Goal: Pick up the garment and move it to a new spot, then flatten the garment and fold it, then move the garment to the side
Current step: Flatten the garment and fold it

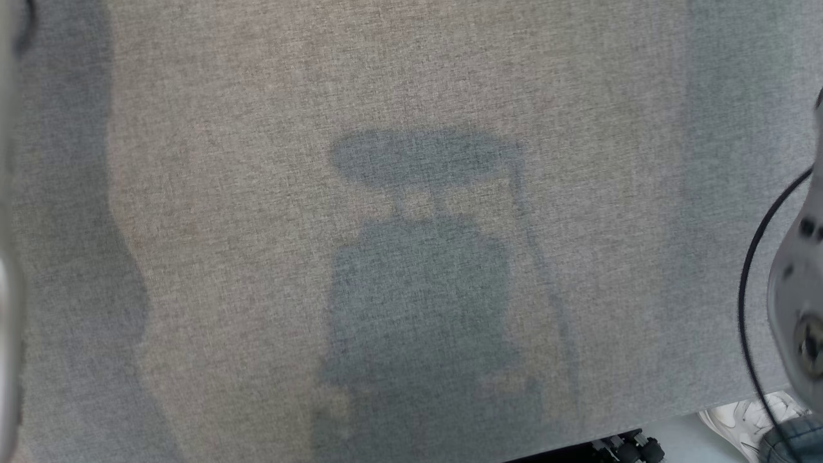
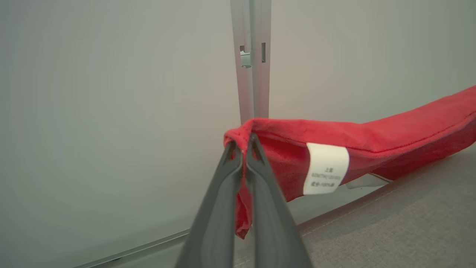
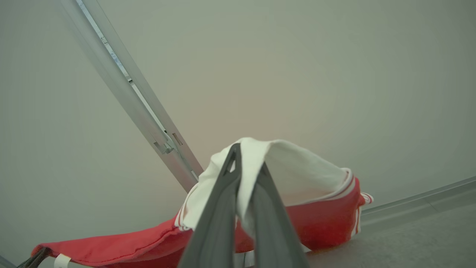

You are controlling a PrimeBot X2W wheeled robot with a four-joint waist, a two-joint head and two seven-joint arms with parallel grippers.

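The garment (image 2: pixel 390 137) is red with a white care label (image 2: pixel 326 169) and a white, red-striped part (image 3: pixel 297 175). It hangs stretched between my two grippers, above the grey fabric table (image 2: pixel 409 223). My left gripper (image 2: pixel 243 143) is shut on a red edge, and a fold of cloth hangs between its fingers. My right gripper (image 3: pixel 248 158) is shut on the white part. From there the red body (image 3: pixel 319 219) sags down to the left gripper (image 3: pixel 35 257) at the lower left of the right wrist view.
The grey table top (image 1: pixel 411 77) carries the shadows of my body and arms. My pale right forearm (image 1: pixel 800 289) and a black cable (image 1: pixel 749 276) stand at the right edge. A white shoe (image 1: pixel 746 418) is on the floor. A metal post (image 2: pixel 253 67) stands against the pale wall.
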